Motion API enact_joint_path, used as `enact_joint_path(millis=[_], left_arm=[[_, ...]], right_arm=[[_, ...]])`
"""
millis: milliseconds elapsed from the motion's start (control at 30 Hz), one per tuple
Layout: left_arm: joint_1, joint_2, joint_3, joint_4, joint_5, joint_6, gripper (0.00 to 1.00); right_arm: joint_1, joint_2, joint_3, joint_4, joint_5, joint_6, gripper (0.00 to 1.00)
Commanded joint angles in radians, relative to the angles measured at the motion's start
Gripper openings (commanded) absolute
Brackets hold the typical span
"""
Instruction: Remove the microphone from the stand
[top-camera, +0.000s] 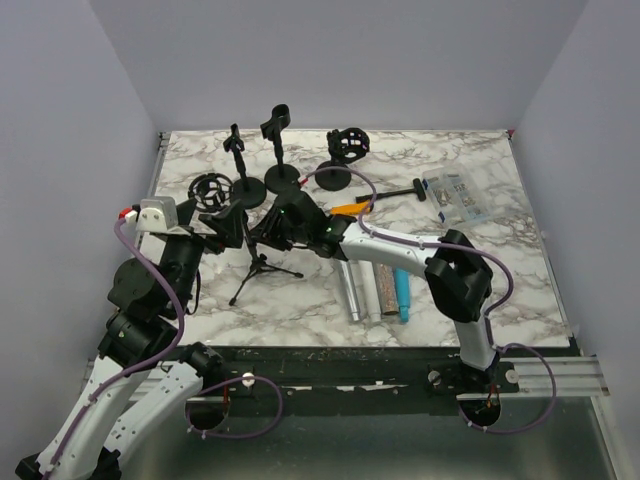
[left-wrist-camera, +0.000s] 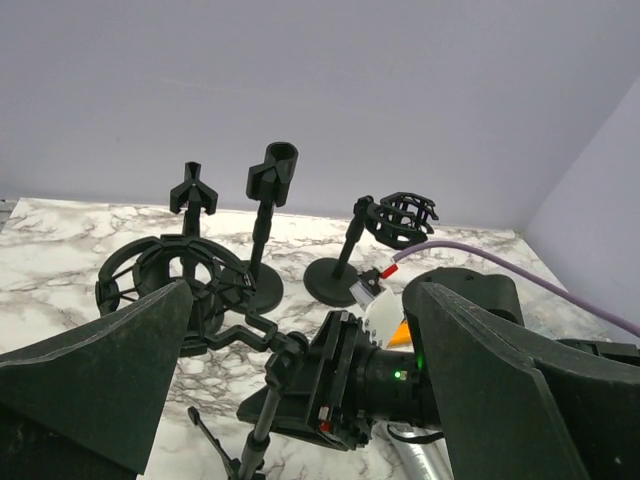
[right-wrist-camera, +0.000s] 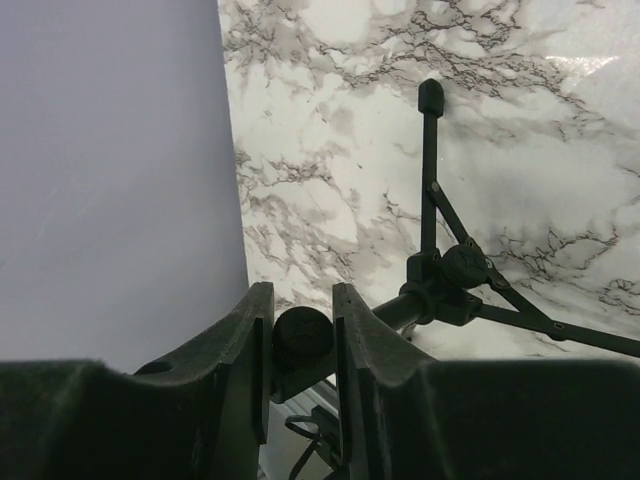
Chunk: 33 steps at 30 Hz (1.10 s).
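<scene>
Broadly, the marble bench (top-camera: 515, 283) carries a row of spare stands along its far edge and a few loose tubes nearer the right arm. Both arms reach in to one spot left of centre, where the tripod stand (right-wrist-camera: 440, 285) sits on its splayed legs. The right arm is the one on the job. Its tool (right-wrist-camera: 303, 295) is drawn narrow, and in the right wrist view its fingers (right-wrist-camera: 250, 340) press from either side on a dark round body at the head of the stand. I take this body to be the knob at the top of the stem, though where the knob ends and the stem begins is hard to tell. The mic's round cage lies outside that tool, at the top of the stem and near the bench's left side. The knob shows as a round end face, while the stem runs away across the marble to the leg hub. Pulling the mic free should mean drawing it away from the stem. The left tool (left-wrist-camera: 300, 290) stands wide, holding nothing, just beside the stand on its left and facing it. From there it could brace the stem. The knob looks matt black, smooth and small, with a paler block and thin wire loops just under it.
</scene>
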Motion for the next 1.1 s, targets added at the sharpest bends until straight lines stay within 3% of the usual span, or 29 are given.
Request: enact_joint_path(millis=[0, 167, 300, 600, 700, 767, 933, 1067], left_arm=[[0.003, -0.015, -0.014, 0.014, -0.003, 0.005, 0.98], [0.003, -0.022, -0.024, 0.023, 0.0, 0.0, 0.98], [0.003, -0.023, -0.03, 0.029, -0.004, -0.001, 0.98], [0.003, -0.016, -0.028, 0.025, -0.003, -0.003, 0.98], [0.003, -0.024, -0.028, 0.026, 0.001, -0.003, 0.98], [0.004, -0.028, -0.028, 0.026, 0.002, -0.003, 0.98], [0.006, -0.007, -0.037, 0.043, -0.026, 0.02, 0.98], [0.006, -0.013, -0.028, 0.031, -0.009, 0.013, 0.98]], right_arm=[[-0.011, -0.019, -0.165, 0.134, -0.047, -0.038, 0.01], [-0.075, 0.04, -0.458, 0.803, -0.362, -0.037, 0.01], [-0.085, 0.159, -0.468, 0.954, -0.441, -0.044, 0.0], [-0.092, 0.217, -0.415, 0.928, -0.455, -0.115, 0.01], [-0.092, 0.195, -0.405, 0.835, -0.435, -0.148, 0.01], [-0.094, 0.158, -0.394, 0.743, -0.404, -0.172, 0.07], [-0.093, 0.081, -0.269, 0.383, -0.337, -0.26, 0.43], [-0.093, 0.01, -0.236, 0.234, -0.234, -0.288, 0.72]])
